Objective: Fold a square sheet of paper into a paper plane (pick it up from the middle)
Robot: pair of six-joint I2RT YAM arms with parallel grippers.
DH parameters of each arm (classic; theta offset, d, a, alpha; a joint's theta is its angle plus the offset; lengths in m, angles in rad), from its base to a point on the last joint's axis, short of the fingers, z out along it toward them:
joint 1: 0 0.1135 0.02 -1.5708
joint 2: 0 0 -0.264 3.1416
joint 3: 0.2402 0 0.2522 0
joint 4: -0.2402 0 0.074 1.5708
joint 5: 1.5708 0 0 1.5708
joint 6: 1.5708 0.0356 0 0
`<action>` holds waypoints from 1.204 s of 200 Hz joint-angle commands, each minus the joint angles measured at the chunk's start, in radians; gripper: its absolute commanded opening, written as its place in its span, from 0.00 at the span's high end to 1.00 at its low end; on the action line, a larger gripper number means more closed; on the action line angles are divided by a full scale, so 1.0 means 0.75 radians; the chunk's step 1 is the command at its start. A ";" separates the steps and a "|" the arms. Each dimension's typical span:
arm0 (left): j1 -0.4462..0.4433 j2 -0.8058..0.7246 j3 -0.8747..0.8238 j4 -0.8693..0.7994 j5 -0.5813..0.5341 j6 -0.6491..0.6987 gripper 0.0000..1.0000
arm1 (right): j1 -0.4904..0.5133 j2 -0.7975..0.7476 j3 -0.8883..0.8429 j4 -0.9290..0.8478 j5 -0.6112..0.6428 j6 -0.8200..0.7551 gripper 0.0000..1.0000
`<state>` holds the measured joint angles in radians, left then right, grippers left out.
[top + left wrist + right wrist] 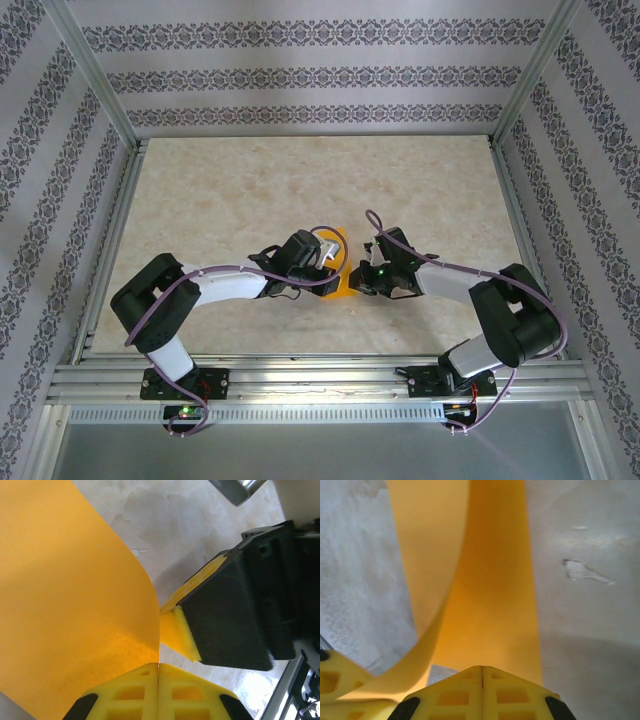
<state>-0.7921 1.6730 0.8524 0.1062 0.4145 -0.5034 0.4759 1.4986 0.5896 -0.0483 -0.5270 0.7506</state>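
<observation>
The square sheet of paper is plain orange-yellow and hangs curved between my two grippers at the middle of the table. My left gripper is shut, its yellow fingertips pinching one edge of the sheet, which bows away to the left. My right gripper is also shut on the sheet, which rises from its tips in a folded-over band. From above, the left gripper and right gripper nearly touch. The right gripper's black body looms close in the left wrist view. The paper plane is out of view.
The pale marbled table stretches behind and to both sides of the grippers. Aluminium rails run along the near edge, and patterned walls close in the back and sides. A small scuff marks the table surface.
</observation>
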 commanded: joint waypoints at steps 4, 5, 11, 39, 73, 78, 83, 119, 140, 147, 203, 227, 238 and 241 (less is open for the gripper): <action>0.025 0.014 0.020 0.022 0.024 -0.010 0.96 | 0.015 0.022 0.004 0.014 0.001 -0.019 0.97; 0.025 0.015 0.020 0.022 0.024 -0.010 0.96 | 0.015 0.021 0.003 0.021 -0.003 -0.017 0.97; 0.025 0.016 0.023 0.022 0.026 -0.010 0.95 | 0.016 0.015 -0.006 0.046 -0.026 -0.005 0.97; 0.029 0.031 0.032 0.024 0.034 -0.010 0.91 | 0.016 -0.021 -0.007 0.099 -0.090 0.016 0.96; 0.034 0.046 0.029 0.060 0.033 -0.032 0.85 | 0.016 -0.003 -0.003 0.123 -0.148 0.025 0.96; 0.034 0.048 0.032 0.063 0.036 -0.032 0.85 | 0.016 -0.002 -0.003 0.122 -0.146 0.026 0.96; 0.034 0.050 0.033 0.066 0.036 -0.034 0.85 | 0.015 -0.002 -0.003 0.124 -0.144 0.025 0.96; 0.038 0.048 0.021 0.094 0.031 -0.045 0.84 | 0.012 0.000 -0.009 0.114 -0.140 0.025 0.96; 0.040 0.051 0.018 0.099 0.033 -0.043 0.84 | 0.010 0.005 -0.011 0.113 -0.140 0.024 0.96; 0.043 0.052 0.016 0.105 0.034 -0.043 0.84 | 0.010 0.005 -0.011 0.113 -0.140 0.024 0.96; 0.048 0.056 0.010 0.119 0.038 -0.042 0.84 | 0.008 0.009 -0.007 0.111 -0.148 0.026 0.96; 0.050 0.060 0.011 0.124 0.043 -0.041 0.85 | 0.006 0.012 -0.005 0.107 -0.148 0.024 0.96; 0.050 0.060 0.013 0.122 0.043 -0.040 0.88 | 0.005 0.014 -0.005 0.103 -0.145 0.022 0.96; 0.050 0.060 0.013 0.122 0.041 -0.040 0.88 | 0.004 0.014 -0.003 0.102 -0.141 0.020 0.96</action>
<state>-0.7700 1.7042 0.8532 0.1570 0.4332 -0.5301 0.4759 1.5009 0.5880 0.0196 -0.6186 0.7601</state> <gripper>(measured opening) 0.138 0.044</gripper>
